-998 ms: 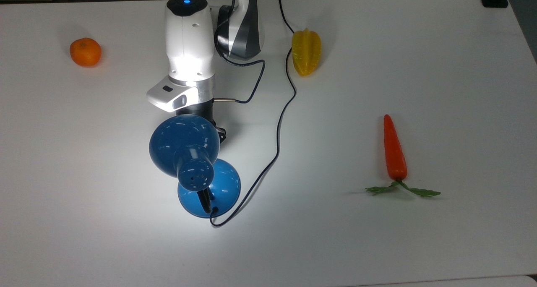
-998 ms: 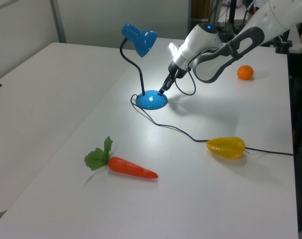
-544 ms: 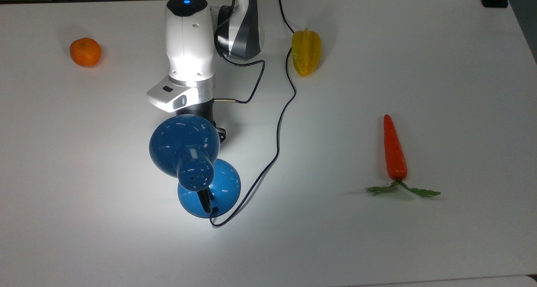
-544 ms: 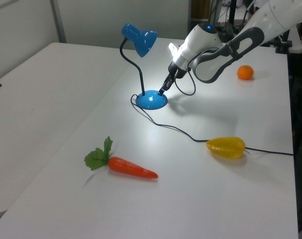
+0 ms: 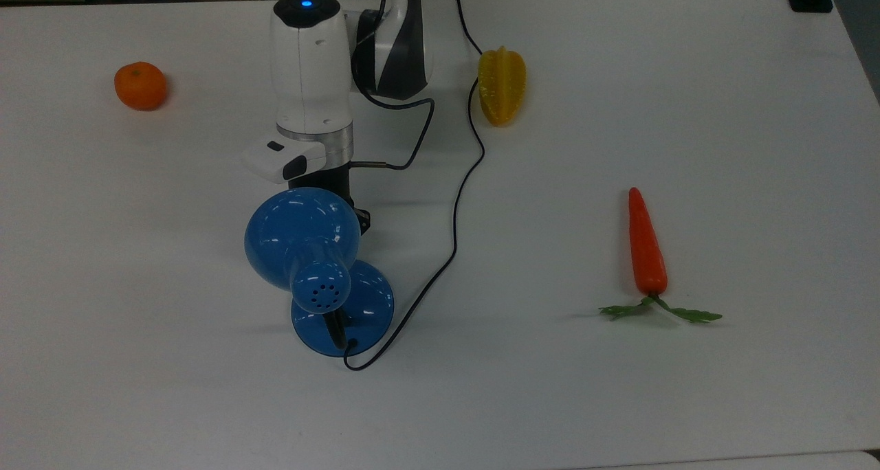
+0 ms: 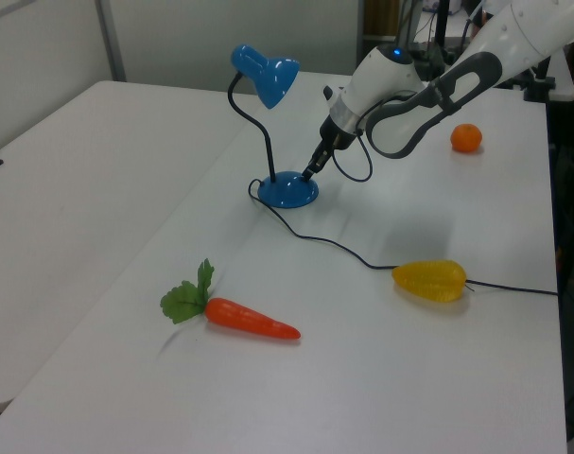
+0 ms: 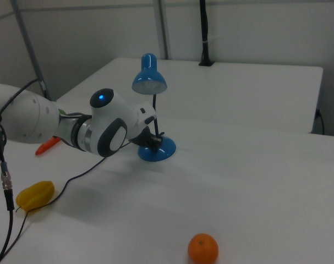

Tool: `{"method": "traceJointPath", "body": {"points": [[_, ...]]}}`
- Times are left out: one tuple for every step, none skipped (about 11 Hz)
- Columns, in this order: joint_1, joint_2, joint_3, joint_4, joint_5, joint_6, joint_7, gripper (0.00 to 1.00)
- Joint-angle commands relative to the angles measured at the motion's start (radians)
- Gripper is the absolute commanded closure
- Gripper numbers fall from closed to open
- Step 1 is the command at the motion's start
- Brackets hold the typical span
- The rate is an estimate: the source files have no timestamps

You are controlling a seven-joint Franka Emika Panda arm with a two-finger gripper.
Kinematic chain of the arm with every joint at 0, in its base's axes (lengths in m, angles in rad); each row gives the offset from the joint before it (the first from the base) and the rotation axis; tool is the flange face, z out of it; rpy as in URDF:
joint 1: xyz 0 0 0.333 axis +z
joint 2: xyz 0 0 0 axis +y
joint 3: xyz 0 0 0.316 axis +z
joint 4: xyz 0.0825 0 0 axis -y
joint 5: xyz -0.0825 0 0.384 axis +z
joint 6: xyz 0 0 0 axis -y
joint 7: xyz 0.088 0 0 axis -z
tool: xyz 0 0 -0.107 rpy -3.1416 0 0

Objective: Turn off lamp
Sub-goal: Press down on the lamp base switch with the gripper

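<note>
- Top view: the lamp [image 5: 302, 240] is being seen standing on the white bench [image 5: 687, 99], its dome covering the pincer tip; no glow is being cast beneath it. An orange [image 5: 140, 85] is lying far to the top view's left, a yellow starfruit [image 5: 502, 85] and a carrot [image 5: 646, 247] to the top view's right.
- Left view: the pincer [image 6: 310, 172] is being held at the rim of the lamp's base; it is shut on nothing.
- Right view: the arm is being reached in from the right view's left to the lamp base.
</note>
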Motion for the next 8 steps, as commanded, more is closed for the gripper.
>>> {"method": "traceJointPath", "body": {"points": [[0.010, 0.007, -0.001, -0.025, 0.004, 0.016, -0.017, 1.00], [0.010, 0.007, -0.001, -0.028, 0.004, 0.013, -0.020, 1.00], [0.010, 0.004, -0.001, -0.040, 0.004, 0.010, -0.021, 1.00], [0.010, -0.005, -0.001, -0.048, 0.004, 0.008, -0.021, 1.00], [0.009, -0.014, -0.001, -0.060, 0.004, 0.002, -0.030, 1.00], [0.009, -0.031, -0.001, -0.064, 0.004, -0.034, -0.035, 1.00], [0.006, -0.051, -0.001, -0.063, 0.004, -0.097, -0.037, 1.00], [0.004, -0.084, -0.001, -0.063, 0.004, -0.169, -0.044, 1.00]]}}
